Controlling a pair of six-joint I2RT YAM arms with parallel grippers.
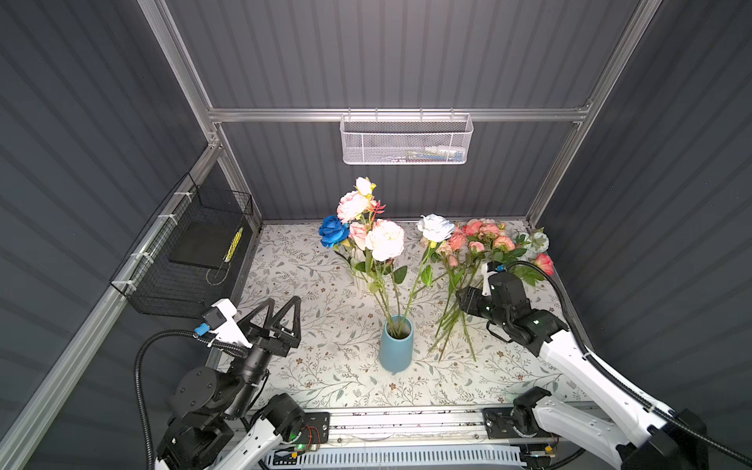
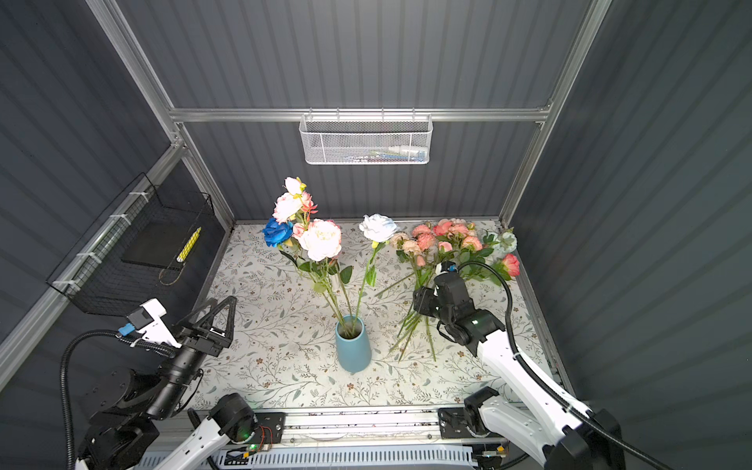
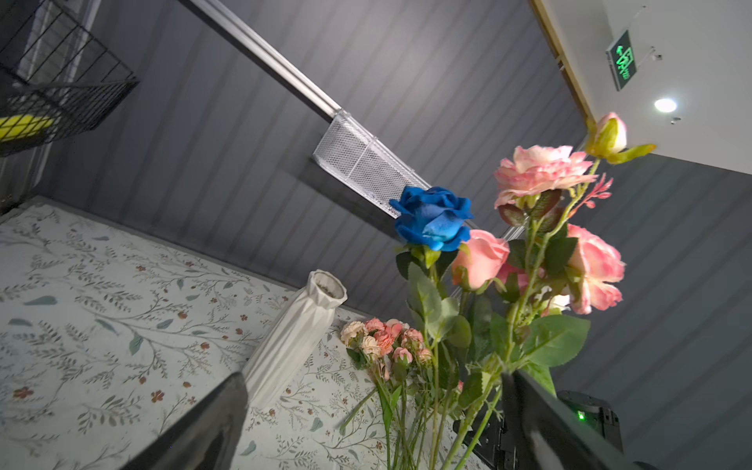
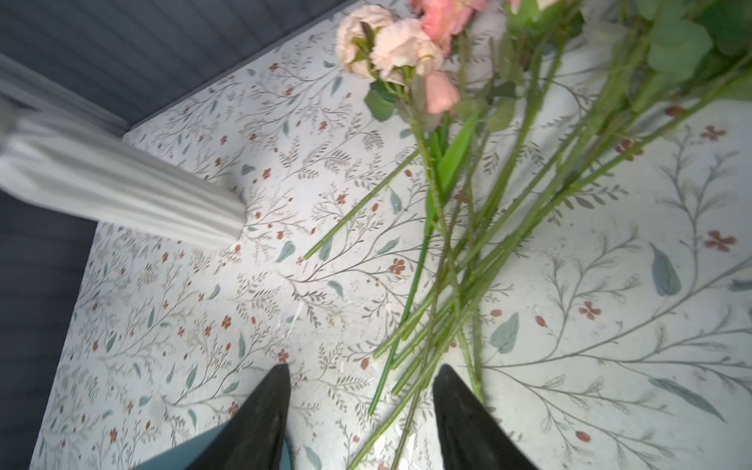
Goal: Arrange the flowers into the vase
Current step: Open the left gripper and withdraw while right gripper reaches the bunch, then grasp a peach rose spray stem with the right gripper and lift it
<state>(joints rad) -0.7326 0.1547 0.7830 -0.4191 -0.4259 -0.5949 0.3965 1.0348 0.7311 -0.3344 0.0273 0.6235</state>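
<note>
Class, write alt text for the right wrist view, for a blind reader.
Two black fingers stand apart over the stem ends of loose flowers lying on a floral tablecloth. Pink and cream blooms lie at the far end; a white vase stands aside.

Bright ctr, dim edges, R-wrist blur.

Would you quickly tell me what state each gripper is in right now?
Left gripper: open, holding nothing.
Right gripper: open, holding nothing, over the loose flower stems.

White arms [image 1: 590, 362] w/ blk joints [image 1: 203, 390], blk corrugated cables [image 1: 139, 382]
</note>
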